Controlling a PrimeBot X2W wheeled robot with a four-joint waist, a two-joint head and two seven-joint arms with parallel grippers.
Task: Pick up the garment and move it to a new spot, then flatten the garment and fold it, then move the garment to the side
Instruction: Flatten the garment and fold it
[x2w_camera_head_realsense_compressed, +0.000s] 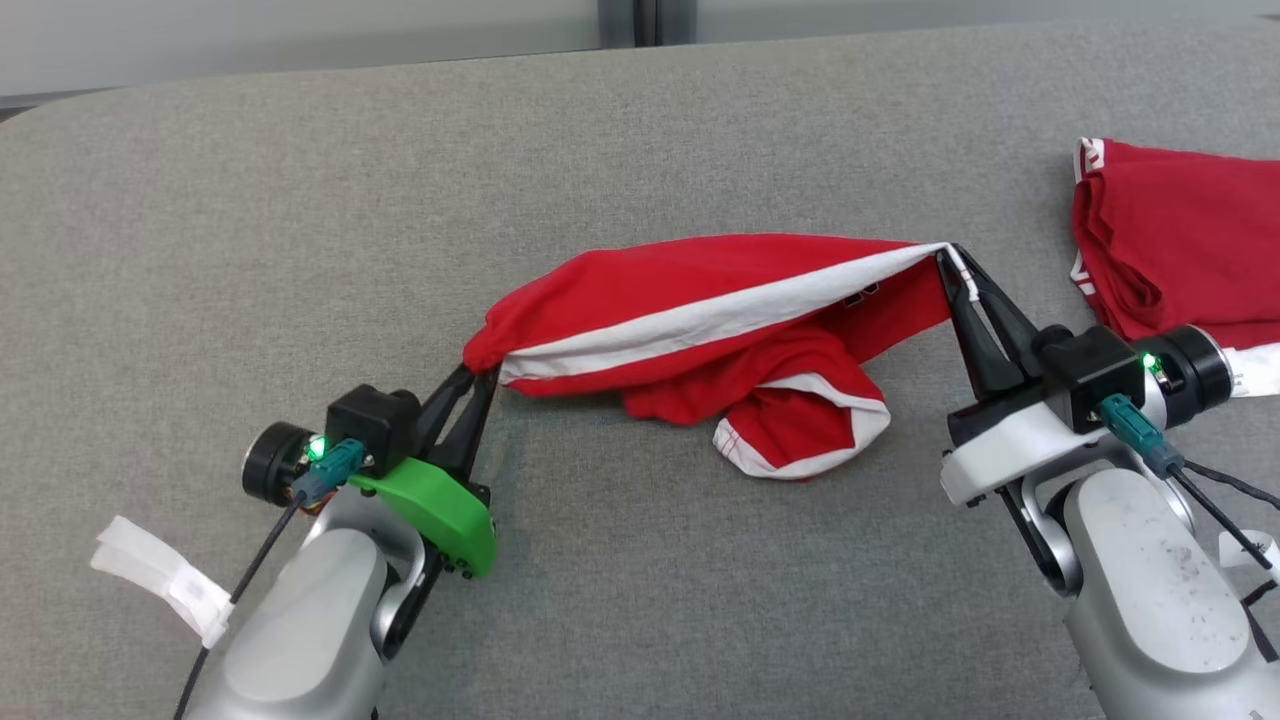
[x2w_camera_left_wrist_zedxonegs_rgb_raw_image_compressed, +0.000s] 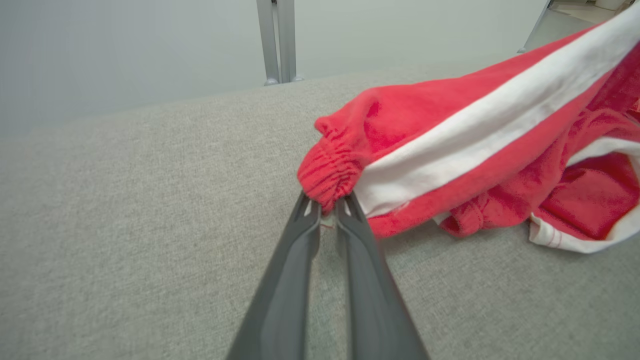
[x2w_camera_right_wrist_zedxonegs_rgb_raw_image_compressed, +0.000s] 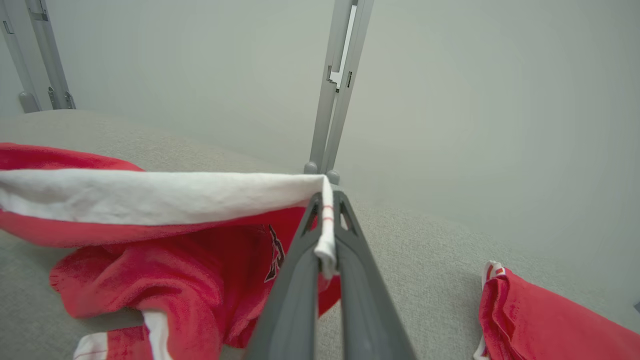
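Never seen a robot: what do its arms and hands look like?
Silvery rounded forearms; two long dark fingers per hand, a black block with a green light, a teal-plugged cable. Green bracket on the left hand, white on the right hand.

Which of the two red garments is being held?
The central white-striped garment, pinched at its ends by left gripper and right gripper; the other garment lies apart at far right.

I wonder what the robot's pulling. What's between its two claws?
The red garment with a white stripe, stretched from the left gripper to the right gripper, its middle sagging onto the grey table. The head view shows it.
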